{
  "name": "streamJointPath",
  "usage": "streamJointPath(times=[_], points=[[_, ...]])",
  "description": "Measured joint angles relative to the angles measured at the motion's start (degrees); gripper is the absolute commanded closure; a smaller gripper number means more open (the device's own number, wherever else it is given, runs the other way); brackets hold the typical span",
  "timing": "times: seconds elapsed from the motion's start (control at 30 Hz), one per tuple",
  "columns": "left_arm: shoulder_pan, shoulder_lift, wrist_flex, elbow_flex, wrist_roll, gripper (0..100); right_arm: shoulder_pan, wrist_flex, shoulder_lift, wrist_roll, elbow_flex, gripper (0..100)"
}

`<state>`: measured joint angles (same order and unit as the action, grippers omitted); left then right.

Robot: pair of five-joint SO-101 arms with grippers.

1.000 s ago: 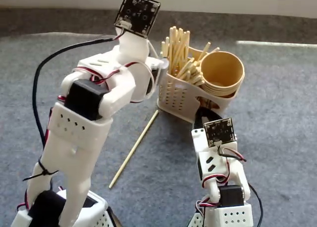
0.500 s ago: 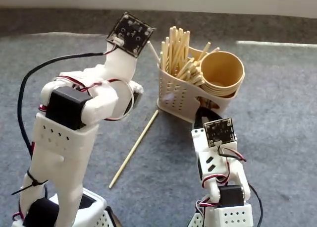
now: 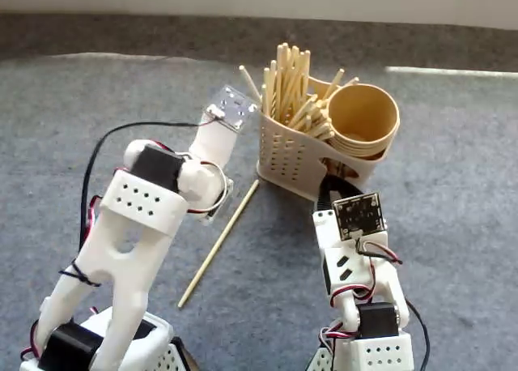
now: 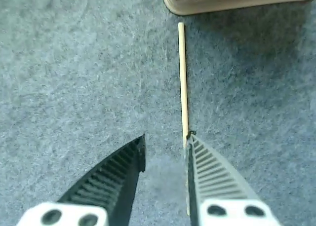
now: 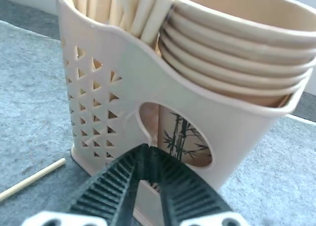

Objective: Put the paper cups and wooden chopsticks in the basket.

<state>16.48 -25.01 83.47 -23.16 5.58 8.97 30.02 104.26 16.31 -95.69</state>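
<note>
Chopstick [image 3: 218, 243] is lying flat on the grey mat [image 3: 453, 225], one end reaching just short of the basket [image 3: 283, 156]. The left gripper [image 4: 166, 137] is hovering low over it, fingers spread and grasping nothing, one tip overlapping the stick in the left wrist view. The basket is standing upright, carrying a bundle of sticks [image 3: 291, 79] in one compartment and stacked cups [image 3: 364, 116] in the other. The right gripper [image 5: 148, 152] is sitting at the basket's front wall, fingers pressed together, empty.
</note>
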Motion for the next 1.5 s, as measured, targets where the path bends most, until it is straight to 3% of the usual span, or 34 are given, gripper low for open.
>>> streamJointPath(times=[0.37,0.73,0.87,1.17,1.5], points=[[0.0,0.0,-28.6,-25.1,-1.4,86,0.0,0.0,0.0,0.0,0.0,99.4],[-0.1,1.1,-39.9,-34.7,-1.8,88,0.0,0.0,0.0,0.0,0.0,99.4],[-0.2,7.0,-40.3,-32.3,-1.8,89,0.0,0.0,0.0,0.0,0.0,99.4],[-0.2,20.0,-31.7,-20.3,-1.9,91,0.0,0.0,0.0,0.0,0.0,99.4],[-0.2,14.9,-30.2,-20.4,-1.9,92,0.0,0.0,0.0,0.0,0.0,99.4]])
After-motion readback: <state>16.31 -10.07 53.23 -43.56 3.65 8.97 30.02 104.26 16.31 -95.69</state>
